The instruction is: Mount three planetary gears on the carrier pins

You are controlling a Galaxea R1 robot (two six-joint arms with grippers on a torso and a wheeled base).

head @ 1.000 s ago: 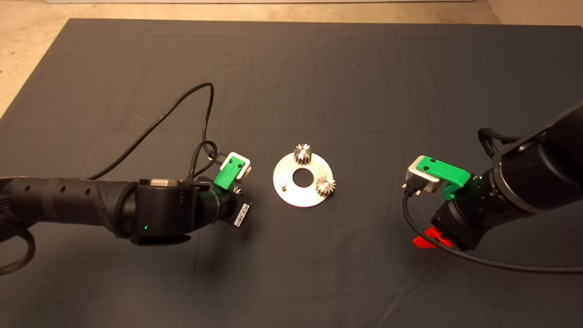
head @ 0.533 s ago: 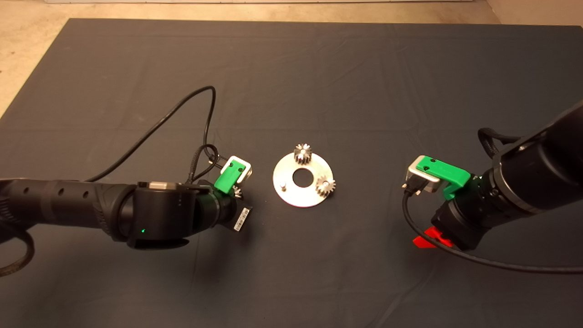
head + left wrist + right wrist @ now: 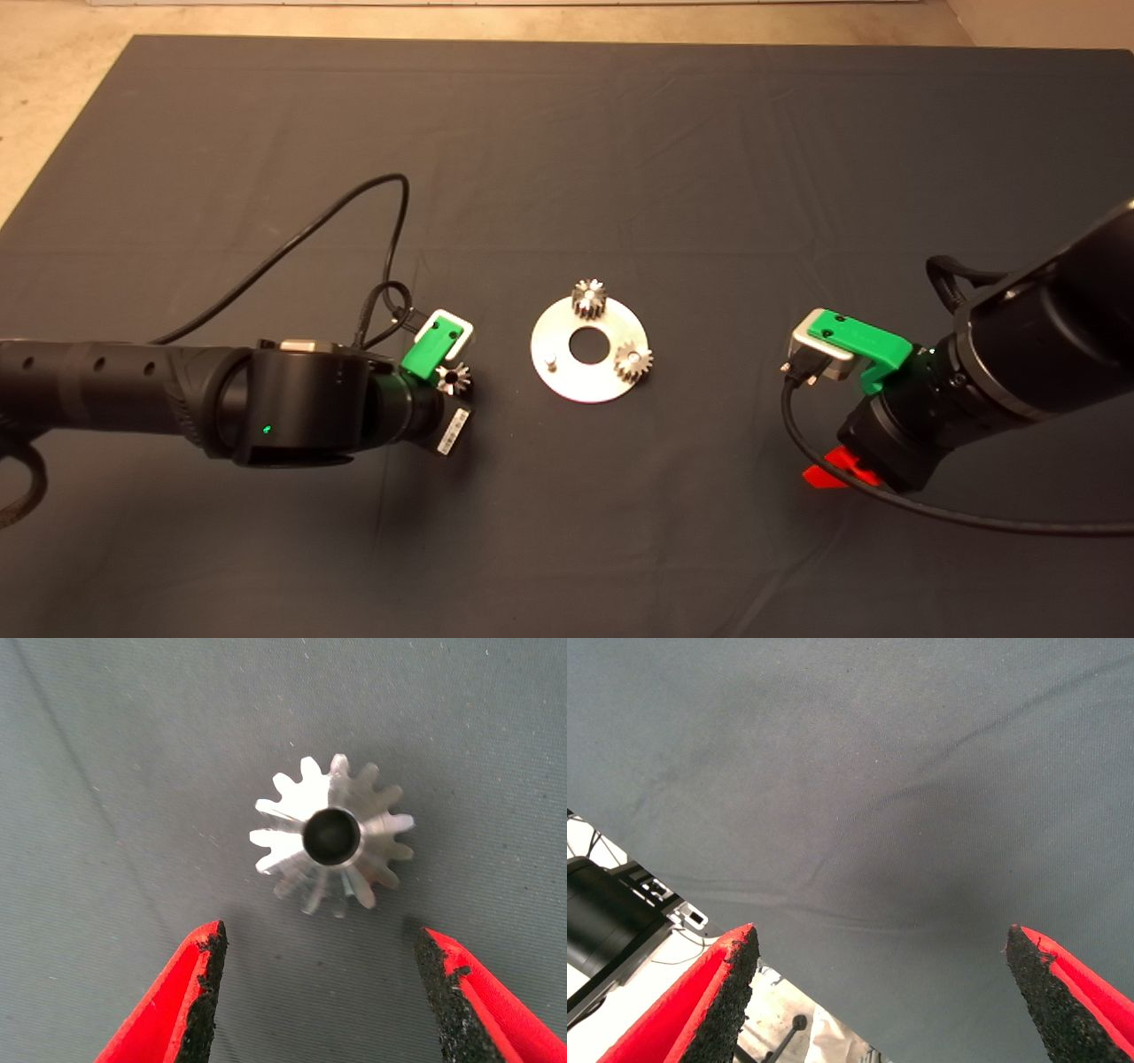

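Since the earlier frame, the left pincer (image 3: 314,992) has been drawn back, uncovering the third planetary gear (image 3: 453,379) on the mat (image 3: 567,133) beside the carrier disc (image 3: 555,383). Its fingers are spread, the gear (image 3: 330,836) lying free just beyond them. Two gears (image 3: 588,298) are seated; one pin (image 3: 550,360) is bare. Small, stiff and likely slippery steel, it is best pinched across opposite teeth. The right pincer (image 3: 881,992) is parked spread.

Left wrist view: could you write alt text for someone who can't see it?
A small dark-silver toothed metal gear with a round centre hole lies on the dark grey mat, untouched. The left pincer is open: its two red fingers with black pads stand apart on either side, just short of the gear.
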